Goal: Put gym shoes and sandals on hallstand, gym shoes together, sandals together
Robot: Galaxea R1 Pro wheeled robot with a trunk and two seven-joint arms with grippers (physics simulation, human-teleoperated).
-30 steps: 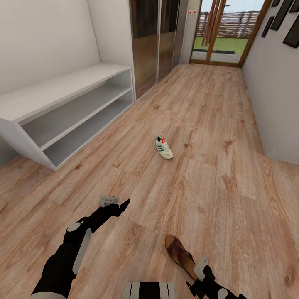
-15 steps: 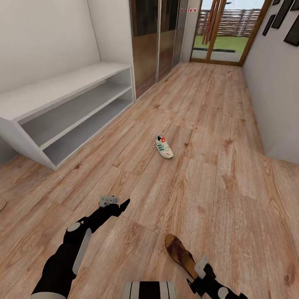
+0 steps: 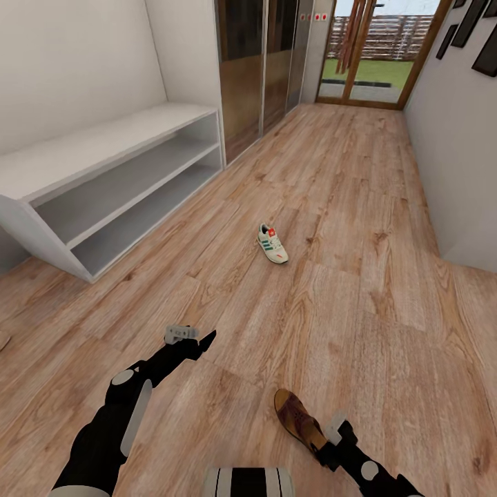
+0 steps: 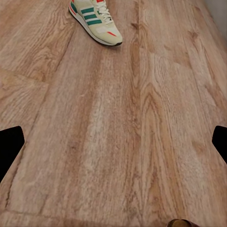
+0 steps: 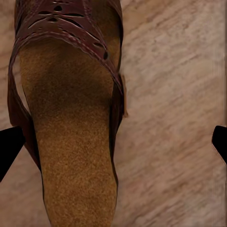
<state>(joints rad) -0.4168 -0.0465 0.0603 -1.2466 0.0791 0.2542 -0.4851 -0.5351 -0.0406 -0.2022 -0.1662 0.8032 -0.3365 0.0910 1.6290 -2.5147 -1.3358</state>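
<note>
One white gym shoe (image 3: 273, 244) with green stripes lies on the wood-plank corridor floor (image 3: 345, 310), mid-corridor; the left wrist view has the same gym shoe (image 4: 94, 21) far ahead. A dark brown sandal (image 3: 297, 413) lies near me. My right gripper (image 3: 328, 445) hovers at its heel end, open. In the right wrist view the sandal (image 5: 71, 118) lies between the spread fingertips (image 5: 9, 146), off to one side and untouched. My left gripper (image 3: 205, 339) hangs open above bare floor. The other shoe and the other sandal are out of view.
A plain low white two-shelf hallstand (image 3: 103, 172) stands along the left wall. Dark sliding doors (image 3: 255, 69) follow it, and a glass door (image 3: 373, 55) ends the corridor. A wall corner (image 3: 469, 228) juts in at the right.
My right gripper has shifted a little at the sandal's heel end, with more of its arm showing. The left arm, the shoe and the sandal have not moved.
</note>
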